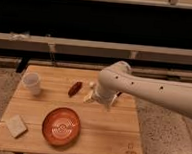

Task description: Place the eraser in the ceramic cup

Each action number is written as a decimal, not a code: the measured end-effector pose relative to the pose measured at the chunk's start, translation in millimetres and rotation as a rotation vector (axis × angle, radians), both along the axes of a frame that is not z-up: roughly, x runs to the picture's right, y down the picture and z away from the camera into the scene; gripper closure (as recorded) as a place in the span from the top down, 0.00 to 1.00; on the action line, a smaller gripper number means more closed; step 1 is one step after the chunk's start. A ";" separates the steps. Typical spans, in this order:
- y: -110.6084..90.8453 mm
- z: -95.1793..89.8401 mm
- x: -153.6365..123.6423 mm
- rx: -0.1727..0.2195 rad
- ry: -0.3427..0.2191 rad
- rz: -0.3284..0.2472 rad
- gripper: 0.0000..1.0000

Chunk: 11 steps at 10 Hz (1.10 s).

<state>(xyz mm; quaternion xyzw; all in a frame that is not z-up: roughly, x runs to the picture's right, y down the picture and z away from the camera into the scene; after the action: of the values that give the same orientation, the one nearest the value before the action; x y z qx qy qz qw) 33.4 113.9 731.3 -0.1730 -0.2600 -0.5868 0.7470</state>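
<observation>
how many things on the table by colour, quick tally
white: 2, ceramic cup and small item
orange-red: 1, bowl
dark red: 1, oblong item
pale beige: 2, eraser and box
total: at least 6
not counted: gripper, over the table middle, right of the oblong item

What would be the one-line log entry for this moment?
gripper: over table middle, beside red-brown object | eraser: on table, front-left corner, far from gripper | ceramic cup: upright, back-left | bowl: front middle
</observation>
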 end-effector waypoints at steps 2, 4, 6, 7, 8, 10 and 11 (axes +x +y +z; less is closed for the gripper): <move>-26.4 33.6 32.3 0.013 0.083 -0.002 0.80; -49.7 70.9 65.7 0.024 0.168 0.002 0.80; -66.2 102.0 89.5 0.031 0.228 0.008 0.80; -76.5 123.3 105.5 0.036 0.267 0.015 0.80; -89.4 151.0 126.0 0.041 0.314 0.030 0.80; -104.9 188.0 150.7 0.044 0.372 0.058 0.80; -107.8 206.0 161.1 0.040 0.398 0.075 0.80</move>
<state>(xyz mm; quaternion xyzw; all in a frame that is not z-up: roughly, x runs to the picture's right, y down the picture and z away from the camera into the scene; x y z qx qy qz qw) 194.5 6.1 937.3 -0.2609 -0.1019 -0.5177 0.8084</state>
